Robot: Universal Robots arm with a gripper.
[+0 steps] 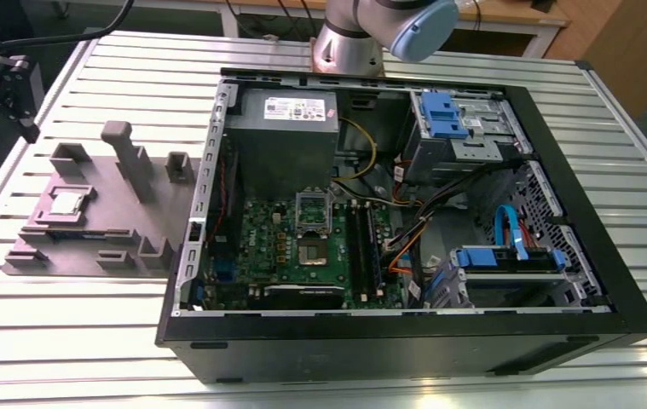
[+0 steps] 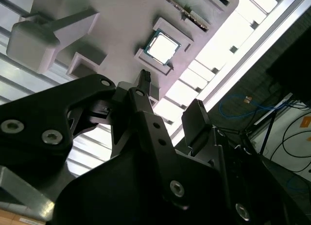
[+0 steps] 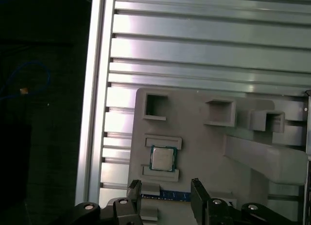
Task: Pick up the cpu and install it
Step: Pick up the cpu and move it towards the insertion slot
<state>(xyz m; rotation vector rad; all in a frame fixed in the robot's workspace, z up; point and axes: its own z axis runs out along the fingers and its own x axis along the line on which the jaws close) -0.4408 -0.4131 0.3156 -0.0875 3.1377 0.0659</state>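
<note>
The cpu point(image 1: 70, 203) lay flat in a shallow square recess of the grey holder block point(image 1: 112, 183), which sat on the slatted aluminium counter point(image 1: 73, 341) at the exterior view's left, just beside the open computer case point(image 1: 414, 345). Its silver top faced up, and nothing touched it.

In the first wrist view the 2 black fingers point(image 3: 198, 198) stood wide apart with nothing between them. The cpu point(image 3: 162, 158) showed just beyond their tips, roughly in line with the gap, and clear of both. The second wrist view gave the same reading: the fingers point(image 2: 197, 120) were spread and empty, and the cpu point(image 2: 162, 46) sat in its pocket on the holder block point(image 2: 112, 21) beyond them. How high the fingers hung above the block could not be told.

Inside the case the green motherboard point(image 1: 266, 247) lay flat, with its cpu socket point(image 1: 315, 253) near the middle. The metal frame point(image 1: 314, 207) of the socket appeared lifted open. The grey power supply point(image 1: 283, 141) sat beyond the board, and the blue drive brackets point(image 1: 441, 115) were toward the exterior view's right
</note>
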